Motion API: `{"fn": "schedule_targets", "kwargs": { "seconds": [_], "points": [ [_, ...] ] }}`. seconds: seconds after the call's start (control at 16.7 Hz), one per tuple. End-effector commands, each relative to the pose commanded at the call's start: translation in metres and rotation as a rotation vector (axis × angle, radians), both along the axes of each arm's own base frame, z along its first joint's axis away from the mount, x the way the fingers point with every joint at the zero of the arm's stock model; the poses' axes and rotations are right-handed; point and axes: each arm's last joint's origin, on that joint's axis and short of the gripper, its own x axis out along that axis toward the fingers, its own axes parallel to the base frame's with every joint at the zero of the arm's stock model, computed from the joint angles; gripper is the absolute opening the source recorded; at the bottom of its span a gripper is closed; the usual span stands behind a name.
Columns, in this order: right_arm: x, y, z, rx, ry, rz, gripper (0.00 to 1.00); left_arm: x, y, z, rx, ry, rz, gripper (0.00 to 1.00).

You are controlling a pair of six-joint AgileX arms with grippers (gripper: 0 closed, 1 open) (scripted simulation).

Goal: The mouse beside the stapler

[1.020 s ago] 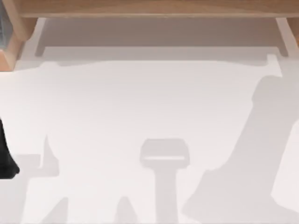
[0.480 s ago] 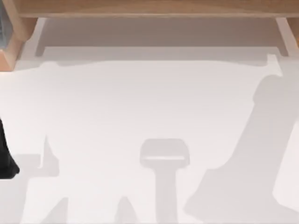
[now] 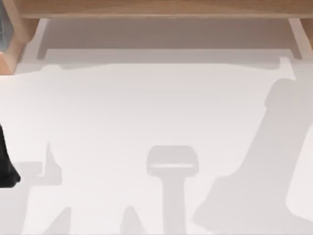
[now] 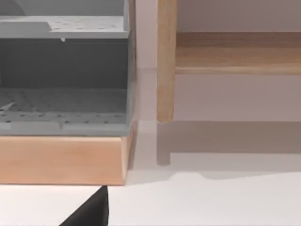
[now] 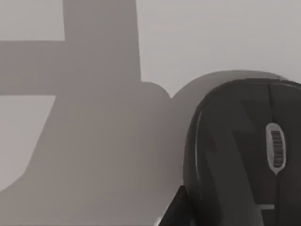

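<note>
Top view: white table [image 3: 146, 107], wooden shelf [image 3: 156, 7] along upper edge, black item [image 3: 6, 166] at left edge | Left wrist view: grey organiser [image 4: 63, 70], upper left | Right wrist view: mouse [image 5: 244, 155], lower right, lying on table; grip state cannot be told for either arm | Risk: stapler unlocated, mouse may be misplaced.

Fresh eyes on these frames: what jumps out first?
The dark mouse with its scroll wheel looms close under the right wrist camera, sitting on the white table in shadow. In the left wrist view a grey perforated organizer sits on a wooden base, beside a wooden shelf.
</note>
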Motion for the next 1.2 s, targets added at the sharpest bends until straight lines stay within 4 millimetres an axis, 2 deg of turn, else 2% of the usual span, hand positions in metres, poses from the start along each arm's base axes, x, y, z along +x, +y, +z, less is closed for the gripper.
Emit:
{"fn": "schedule_targets", "kwargs": {
  "seconds": [0.06,0.12,0.66,0.9,1.2],
  "points": [
    [0.0,0.0,0.0,0.0,0.0,0.0,0.02,0.0,0.0,0.0,0.0,0.0,0.0,1.0],
    [0.0,0.0,0.0,0.0,0.0,0.0,0.0,0.0,0.0,0.0,0.0,0.0,0.0,1.0],
    [-0.001,-0.002,0.0,0.0,0.0,-0.005,0.0,0.0,0.0,0.0,0.0,0.0,0.0,1.0],
    [-0.006,-0.003,0.026,-0.006,-0.061,0.03,0.0,0.0,0.0,0.0,0.0,0.0,0.0,1.0],
    [-0.028,-0.01,0.071,-0.021,-0.2,0.113,0.0,0.0,0.0,0.0,0.0,0.0,0.0,1.0]
  ]
}}
